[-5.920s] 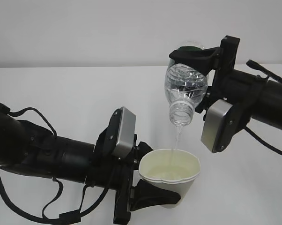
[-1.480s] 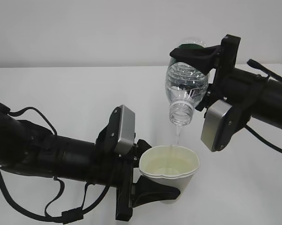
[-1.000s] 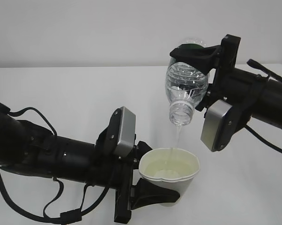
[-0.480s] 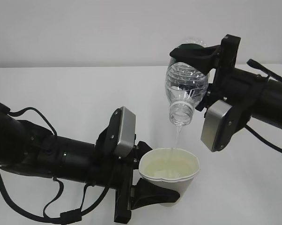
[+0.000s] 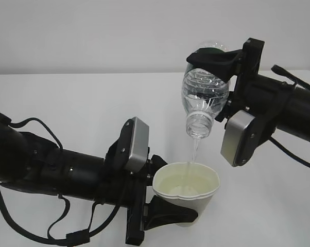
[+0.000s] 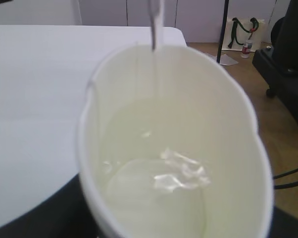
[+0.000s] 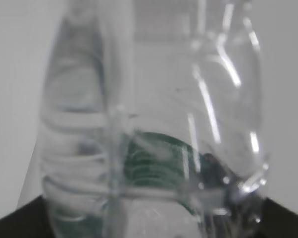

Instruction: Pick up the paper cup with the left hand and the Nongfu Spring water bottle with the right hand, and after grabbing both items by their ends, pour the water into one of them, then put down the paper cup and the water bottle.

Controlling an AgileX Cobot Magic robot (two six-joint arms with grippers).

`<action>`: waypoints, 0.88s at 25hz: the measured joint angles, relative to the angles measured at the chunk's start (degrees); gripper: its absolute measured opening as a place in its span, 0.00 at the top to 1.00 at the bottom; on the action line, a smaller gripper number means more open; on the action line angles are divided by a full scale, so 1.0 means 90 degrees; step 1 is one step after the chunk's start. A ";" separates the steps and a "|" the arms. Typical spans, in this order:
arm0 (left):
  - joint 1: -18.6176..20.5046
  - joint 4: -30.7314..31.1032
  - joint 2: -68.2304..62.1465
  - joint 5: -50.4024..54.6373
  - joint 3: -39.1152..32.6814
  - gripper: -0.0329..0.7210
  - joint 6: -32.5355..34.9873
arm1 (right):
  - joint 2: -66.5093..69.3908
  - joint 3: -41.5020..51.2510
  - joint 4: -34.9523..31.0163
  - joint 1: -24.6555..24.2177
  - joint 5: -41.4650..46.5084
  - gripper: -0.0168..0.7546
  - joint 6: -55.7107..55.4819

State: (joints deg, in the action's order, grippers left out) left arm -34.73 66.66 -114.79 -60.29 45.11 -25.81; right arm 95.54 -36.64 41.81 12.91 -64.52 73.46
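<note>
Exterior view: a white table [image 5: 67, 103] runs back to a plain pale wall [image 5: 93, 31]. At the near left, the left hand [image 5: 168, 216] has its black jaws clasped round the lower part of the cup [image 5: 186, 191], which stands upright, raised off the table, part full of water [image 5: 186, 182]. At the far right, the right hand [image 5: 212, 60] clamps the bottle [image 5: 203, 98] at its label end, mouth tipped down above the cup. A thin stream falls from the mouth into the cup.

Left wrist view: the cup [image 6: 173, 148] fills the picture, cream inside, its rim pressed to an oval, with water [image 6: 159, 193] pooled at the bottom and the stream entering at the top. The table [image 6: 35, 89] lies to the left; beyond it are a brown floor [image 6: 248, 94] and a bag [image 6: 243, 34] against the far wall.

Right wrist view: the bottle [image 7: 154, 124] is close and blurred, green label showing through, black jaw parts at the lower corners against it.
</note>
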 joint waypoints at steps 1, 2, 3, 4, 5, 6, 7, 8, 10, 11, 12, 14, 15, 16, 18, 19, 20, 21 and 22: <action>0.0000 0.0000 0.0000 -0.0004 0.0000 0.40 0.0000 | 0.0000 0.0000 0.0000 0.0000 0.0000 0.38 0.0000; 0.0000 0.0000 0.0000 -0.0003 0.0000 0.40 0.0000 | 0.0000 0.0000 0.0000 0.0000 0.0000 0.38 0.0000; 0.0000 0.0000 0.0000 -0.0003 0.0000 0.40 0.0000 | 0.0000 0.0000 0.0000 0.0000 0.0000 0.38 0.0000; 0.0000 0.0000 0.0000 -0.0003 0.0000 0.40 0.0000 | 0.0000 0.0000 0.0000 0.0000 0.0000 0.38 0.0000; 0.0000 0.0000 0.0000 -0.0003 0.0000 0.40 0.0000 | 0.0000 0.0000 0.0000 0.0000 0.0000 0.38 0.0000; 0.0000 0.0000 0.0000 -0.0003 0.0000 0.40 0.0000 | 0.0000 0.0000 0.0000 0.0000 0.0000 0.38 0.0000; 0.0000 0.0000 0.0000 -0.0003 0.0000 0.40 0.0000 | 0.0000 0.0000 0.0000 0.0000 0.0000 0.38 0.0000; 0.0000 0.0000 0.0000 -0.0003 0.0000 0.40 0.0000 | 0.0000 0.0000 0.0000 0.0000 0.0000 0.38 0.0000; 0.0000 0.0000 0.0000 -0.0006 0.0000 0.40 0.0000 | 0.0000 0.0000 0.0000 0.0000 0.0000 0.38 0.0000; 0.0000 0.0004 0.0000 -0.0006 0.0000 0.40 0.0000 | 0.0000 0.0000 0.0000 0.0000 0.0000 0.38 0.0000; 0.0000 0.0004 0.0000 -0.0006 0.0000 0.40 0.0000 | 0.0000 0.0000 0.0000 0.0000 0.0000 0.38 0.0000; 0.0000 0.0004 0.0000 -0.0006 0.0000 0.40 0.0000 | 0.0000 0.0000 0.0000 0.0000 0.0000 0.38 0.0000; 0.0000 0.0004 0.0000 -0.0006 0.0000 0.40 0.0000 | 0.0000 0.0000 0.0000 0.0000 0.0000 0.38 0.0000; 0.0000 0.0004 0.0000 -0.0006 0.0000 0.40 0.0000 | 0.0000 0.0000 0.0000 0.0000 0.0000 0.38 0.0000; 0.0000 0.0004 0.0000 -0.0006 0.0000 0.40 0.0000 | 0.0000 0.0000 0.0000 0.0000 0.0000 0.38 0.0000; 0.0000 0.0004 0.0000 -0.0006 0.0000 0.40 0.0000 | 0.0000 0.0000 0.0000 0.0000 0.0000 0.38 0.0000; 0.0000 0.0004 0.0000 -0.0006 0.0000 0.40 0.0000 | 0.0000 0.0000 0.0000 0.0000 0.0000 0.38 0.0000; 0.0000 0.0004 0.0000 -0.0006 0.0000 0.40 0.0000 | 0.0000 0.0000 0.0000 0.0000 0.0000 0.38 0.0000; 0.0000 0.0004 0.0000 -0.0006 0.0000 0.40 0.0000 | 0.0000 0.0000 0.0000 0.0000 0.0000 0.38 0.0000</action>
State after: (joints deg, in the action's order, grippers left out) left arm -34.73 66.70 -114.79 -60.34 45.11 -25.81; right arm 95.54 -36.64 41.81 12.91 -64.52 73.46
